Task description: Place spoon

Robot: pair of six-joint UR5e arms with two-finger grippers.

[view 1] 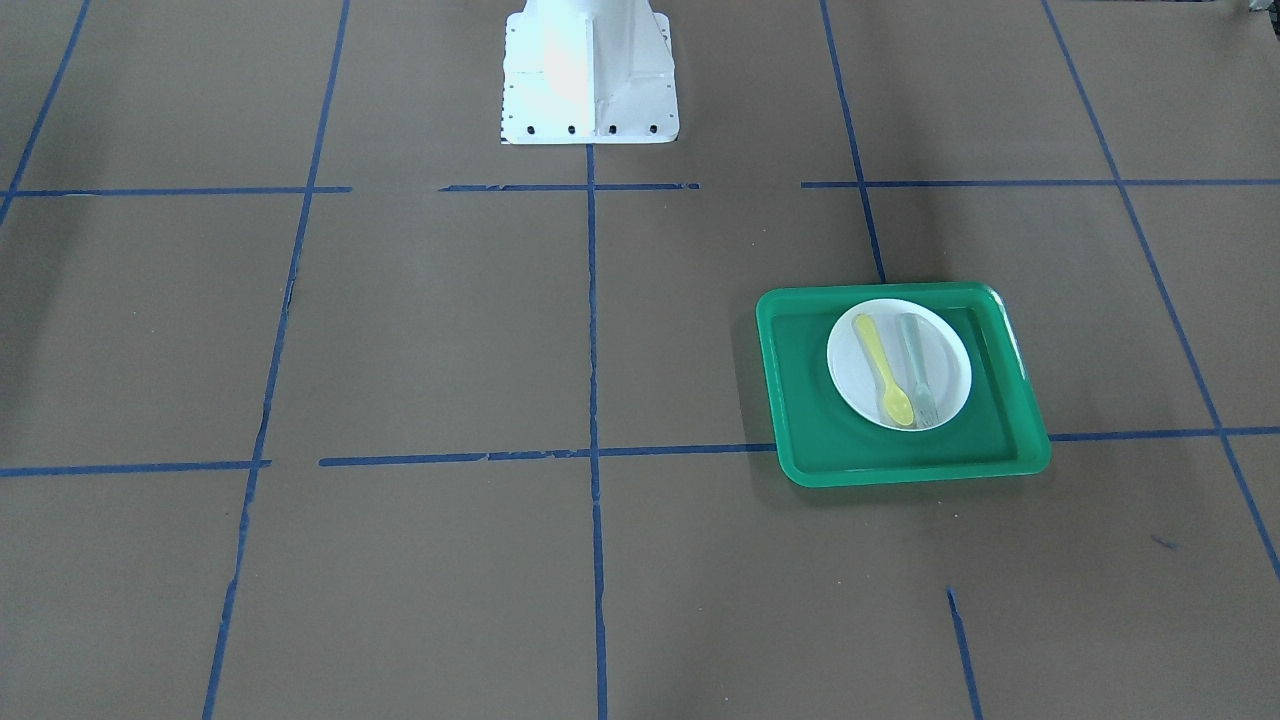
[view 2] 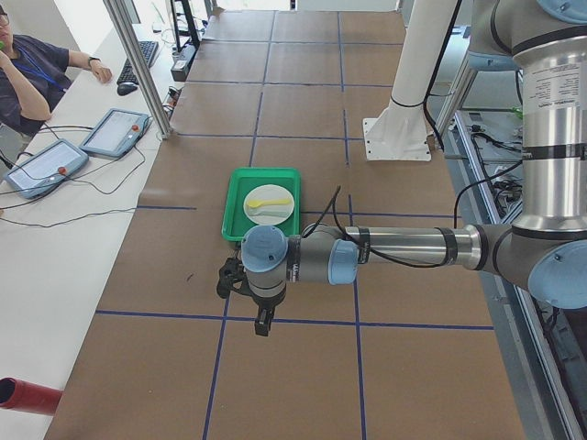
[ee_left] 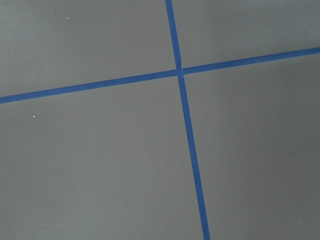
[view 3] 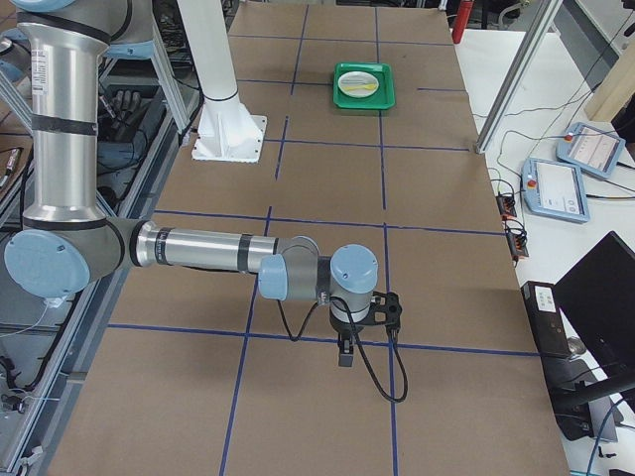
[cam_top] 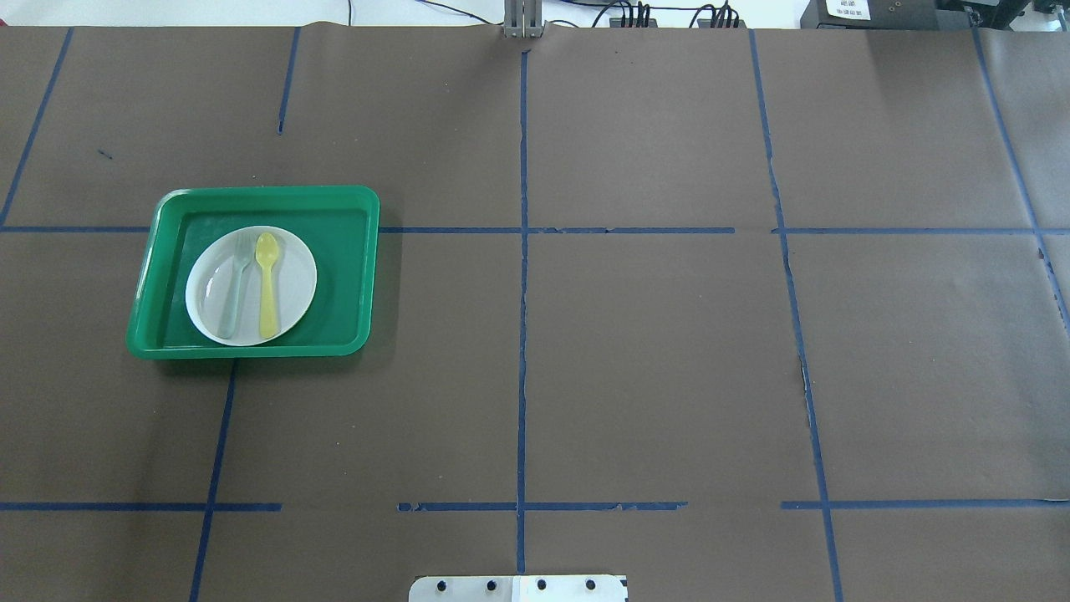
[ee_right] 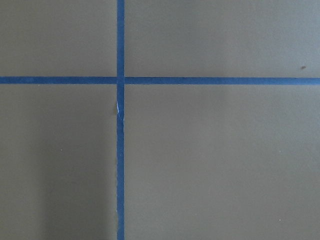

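Observation:
The yellow spoon (view 1: 884, 370) lies on a white plate (view 1: 948, 372) inside a green tray (view 1: 900, 462), beside a grey-green fork (view 1: 917, 365). From overhead the spoon (cam_top: 267, 284) lies right of the fork (cam_top: 234, 293), bowl end away from the robot. My left gripper (view 2: 262, 318) shows only in the exterior left view. It hangs over the table on the near side of the tray (view 2: 262, 203); I cannot tell if it is open or shut. My right gripper (view 3: 344, 351) shows only in the exterior right view, far from the tray (view 3: 363, 85); I cannot tell its state.
Brown paper with blue tape lines covers the table. The white robot base (view 1: 588, 75) stands at the table's edge. Both wrist views show only paper and tape crossings. An operator (view 2: 27, 73) sits by pendants (view 2: 115, 133) off the table's far side.

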